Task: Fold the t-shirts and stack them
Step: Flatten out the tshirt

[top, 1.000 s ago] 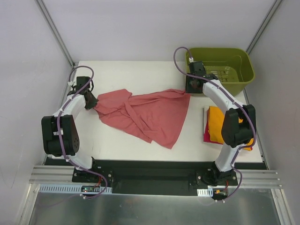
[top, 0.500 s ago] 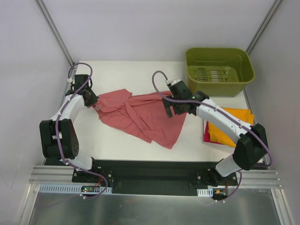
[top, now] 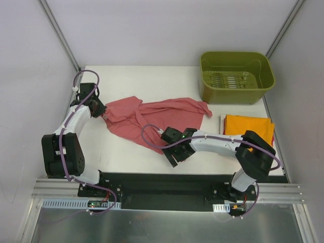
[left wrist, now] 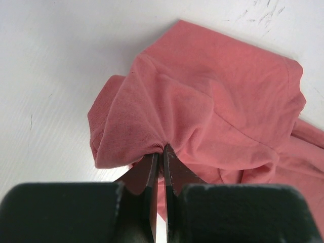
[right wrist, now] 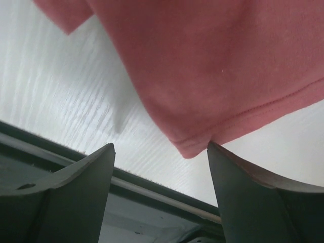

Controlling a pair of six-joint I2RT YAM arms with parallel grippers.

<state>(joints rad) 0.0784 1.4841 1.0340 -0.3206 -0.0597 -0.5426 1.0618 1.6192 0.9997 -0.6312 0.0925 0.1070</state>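
A dusty-red t-shirt lies crumpled and spread across the middle of the table. My left gripper is shut on a bunched fold at its left end; in the left wrist view the jaws pinch the cloth tightly. My right gripper hovers open low over the shirt's near corner. In the right wrist view the hem corner hangs between the spread fingers, close to the right one, and nothing is held. A folded orange t-shirt lies at the right.
A green tub stands at the back right, beyond the orange shirt. The table's front edge and the dark rail run just below my right gripper. White walls close in both sides.
My right arm swung from the tub across the shirt to its near corner and its jaws opened. The shirt's far right corner now lies flat near the tub. The left gripper keeps its hold.
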